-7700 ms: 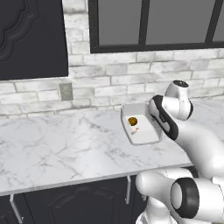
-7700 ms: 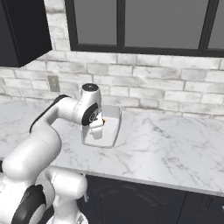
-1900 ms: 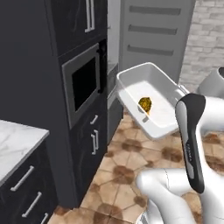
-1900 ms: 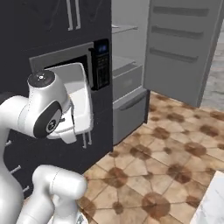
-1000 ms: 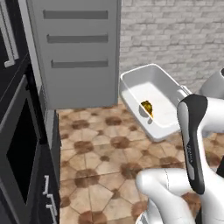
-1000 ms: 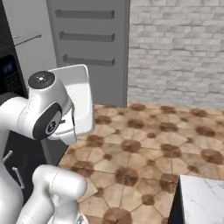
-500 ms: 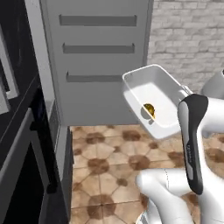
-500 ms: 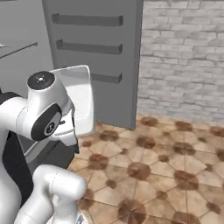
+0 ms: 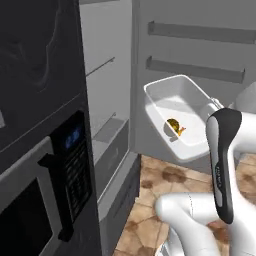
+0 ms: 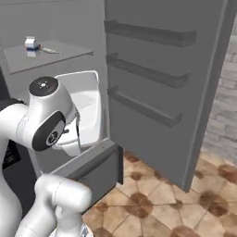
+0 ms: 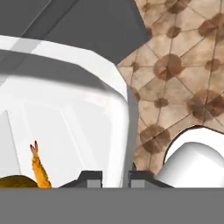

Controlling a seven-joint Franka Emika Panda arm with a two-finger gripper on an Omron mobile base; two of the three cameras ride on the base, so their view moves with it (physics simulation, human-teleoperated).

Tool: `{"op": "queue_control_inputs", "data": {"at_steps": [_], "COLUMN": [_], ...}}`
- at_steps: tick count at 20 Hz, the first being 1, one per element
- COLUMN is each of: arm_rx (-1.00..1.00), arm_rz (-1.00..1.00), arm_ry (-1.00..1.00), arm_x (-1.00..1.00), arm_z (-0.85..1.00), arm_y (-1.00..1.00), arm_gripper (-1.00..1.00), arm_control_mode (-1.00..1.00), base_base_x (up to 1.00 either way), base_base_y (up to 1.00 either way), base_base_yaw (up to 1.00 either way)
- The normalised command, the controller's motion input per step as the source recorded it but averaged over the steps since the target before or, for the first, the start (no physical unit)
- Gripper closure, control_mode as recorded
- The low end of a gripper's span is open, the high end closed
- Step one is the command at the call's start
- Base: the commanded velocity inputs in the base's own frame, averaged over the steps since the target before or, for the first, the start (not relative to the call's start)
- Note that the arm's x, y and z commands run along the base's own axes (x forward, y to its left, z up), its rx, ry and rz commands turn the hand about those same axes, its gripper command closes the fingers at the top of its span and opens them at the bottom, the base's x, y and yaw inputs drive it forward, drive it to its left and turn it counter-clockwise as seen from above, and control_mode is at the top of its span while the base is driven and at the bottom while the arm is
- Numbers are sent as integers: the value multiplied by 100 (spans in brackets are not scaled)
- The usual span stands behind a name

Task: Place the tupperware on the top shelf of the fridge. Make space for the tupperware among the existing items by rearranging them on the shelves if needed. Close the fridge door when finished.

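Note:
The tupperware (image 9: 186,111) is a white shallow tub with a brown-orange food lump (image 9: 174,127) inside, held tilted in the air in front of the open fridge (image 9: 107,75). In the hand view my gripper (image 11: 114,178) is shut on the tub's side wall (image 11: 120,131), one fingertip on each side. In the right base view the tub (image 10: 88,102) shows behind my arm. A small white and blue carton (image 10: 31,44) stands on the highest fridge shelf in view (image 10: 51,54). The fridge door (image 10: 162,78) stands wide open, with three ledge bins inside.
A boxy grey drawer (image 10: 90,167) sits low in the fridge, just below the tub. A black microwave (image 9: 60,170) with a blue clock is set in the dark cabinets to the fridge's left. Brown tiled floor (image 10: 152,203) lies in front.
The whole picture has swung as the base moved: the fridge interior and its shelves now show beside the door. The tub stays in my grip, at the same place relative to the arm.

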Motion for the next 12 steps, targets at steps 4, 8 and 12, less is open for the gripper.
{"op": "queue_control_inputs", "data": {"at_steps": [4,8,12], "arm_rx": [0,0,0], "arm_rz": [0,0,0], "arm_ry": [0,0,0], "arm_x": [0,0,0], "arm_z": [0,0,0], "arm_y": [0,0,0], "arm_gripper": [100,100,100], "arm_control_mode": [100,100,100], "base_base_x": [82,82,80], "base_base_y": [-24,-23,-26], "base_base_yaw": [73,73,72]}}
